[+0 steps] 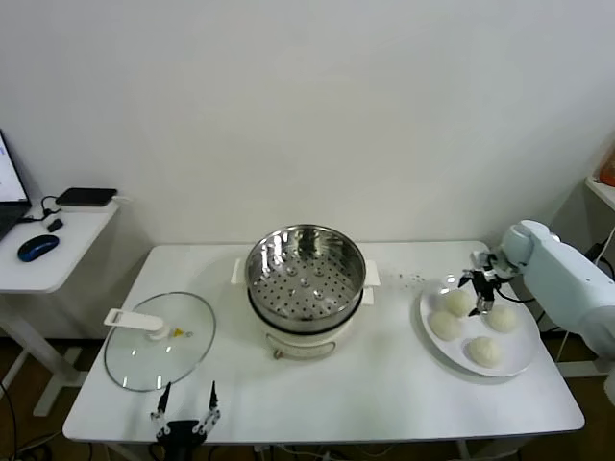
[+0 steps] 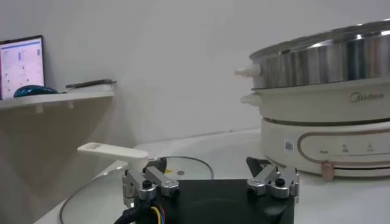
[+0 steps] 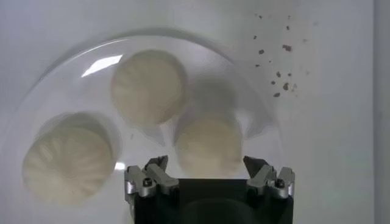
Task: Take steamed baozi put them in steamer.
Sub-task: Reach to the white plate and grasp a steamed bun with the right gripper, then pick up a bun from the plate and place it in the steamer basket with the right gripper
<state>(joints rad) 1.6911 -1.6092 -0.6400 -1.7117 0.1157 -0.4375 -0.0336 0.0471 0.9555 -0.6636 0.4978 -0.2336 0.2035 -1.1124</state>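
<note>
We hang our right gripper [image 1: 482, 293], fingers spread and empty, over 4 baozi [image 1: 459, 302] on the plate [image 1: 524, 357], ready to descend; steamer [image 1: 306, 267] waits empty, left gripper [image 1: 185, 405] parked open.

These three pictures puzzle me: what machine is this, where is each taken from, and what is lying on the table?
It is a two-armed robot. The wide picture comes from its head; the other two come from cameras on its wrists. On the white table stands a steel steamer, empty, with its glass lid lying beside it. A white plate carries four baozi. The right gripper hovers over the plate, jaws open above one bun, holding nothing. The left gripper waits open at the table's near edge, by the lid.
</note>
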